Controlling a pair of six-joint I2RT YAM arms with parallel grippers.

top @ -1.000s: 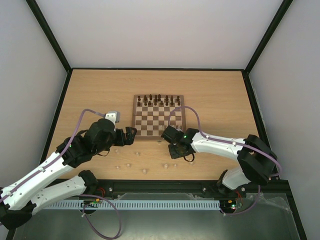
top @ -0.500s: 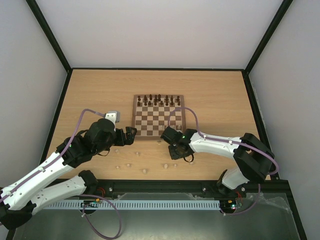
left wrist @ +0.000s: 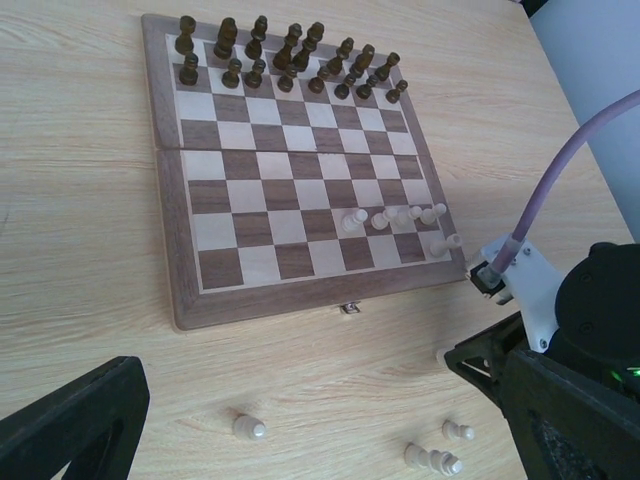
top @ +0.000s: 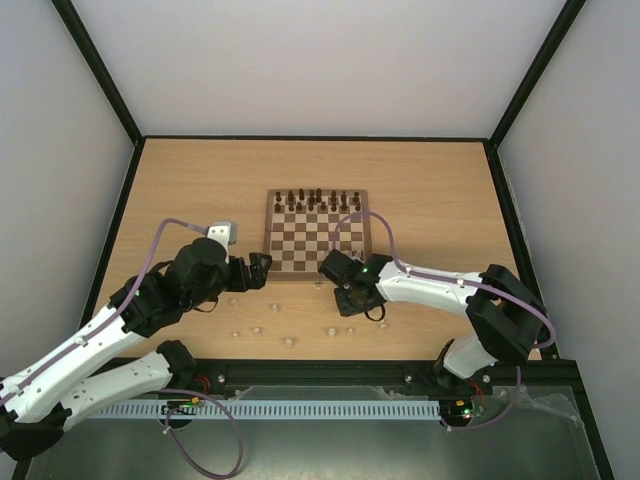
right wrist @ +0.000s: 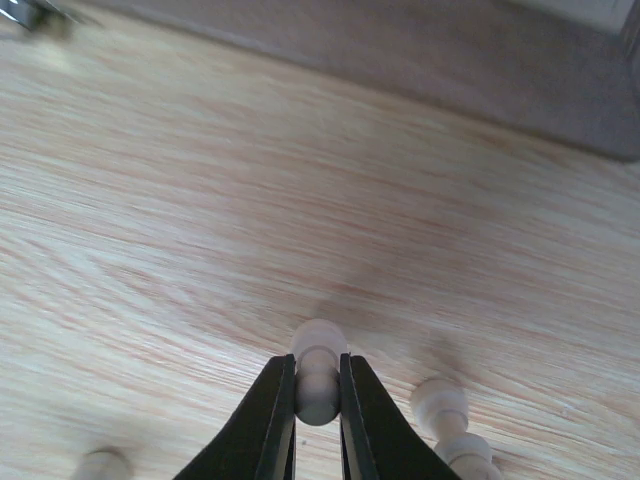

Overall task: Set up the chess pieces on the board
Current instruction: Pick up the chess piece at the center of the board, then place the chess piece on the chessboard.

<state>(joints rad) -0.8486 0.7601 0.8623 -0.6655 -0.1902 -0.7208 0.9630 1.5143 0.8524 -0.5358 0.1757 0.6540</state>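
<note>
Loose chess pieces (top: pixel 288 342): several on the table (top: pixel 200 180), lower centre of my overhead view.
Right gripper (right wrist: pixel 317 372): clamped on one pale piece (right wrist: pixel 318 345), bottom centre of its wrist view.
Left gripper (top: pixel 262 270): jaws wide, empty.
Board (left wrist: pixel 260 232): mid-frame; a few pale ones at its near right, dark pieces (left wrist: pixel 228 38) along the far rows.

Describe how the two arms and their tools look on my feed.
Both the left arm and the right arm are white tubular links with bulky black joints, each trailed by a lilac cable. The left tool and right tool have black, tapered fingers. A small green light shows on the right wrist, a pale grey box on the left.
</note>
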